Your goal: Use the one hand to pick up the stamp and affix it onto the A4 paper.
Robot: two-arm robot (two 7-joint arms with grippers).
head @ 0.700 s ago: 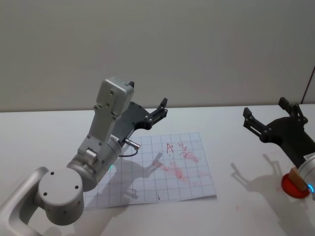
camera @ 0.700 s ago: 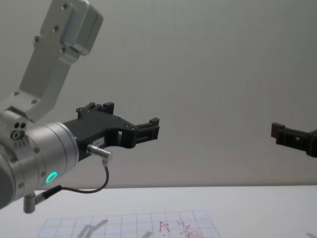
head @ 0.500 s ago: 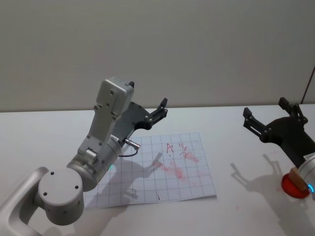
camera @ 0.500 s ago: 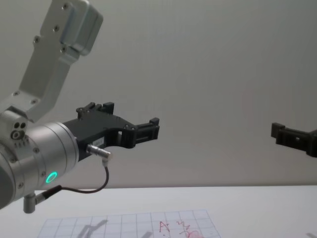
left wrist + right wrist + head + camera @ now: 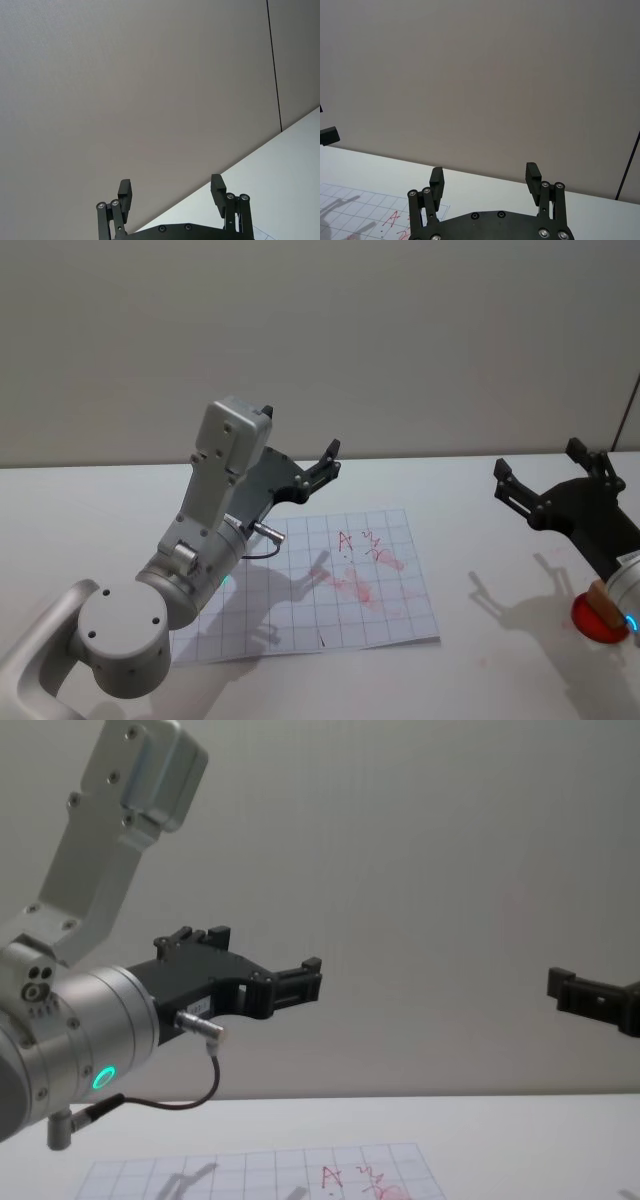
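The stamp [image 5: 592, 620], a tan piece on a round red base, stands on the white table [image 5: 100, 510] at my far right, partly hidden behind my right wrist and well apart from the A4 paper [image 5: 330, 585]. The paper lies flat in front of me, with red scribbles and a pinkish blotch on its right half. My left arm bends up from the lower left, its boxy silver link raised. It carries my left gripper [image 5: 170, 189] high above the far left part of the sheet, aimed forward at the wall. Its two fingers are spread wide, with nothing between them and nothing touching them. My right gripper [image 5: 540, 462] hangs above the table to the right of the paper, also lifted clear. Its fingers are parted just as wide and it is empty.
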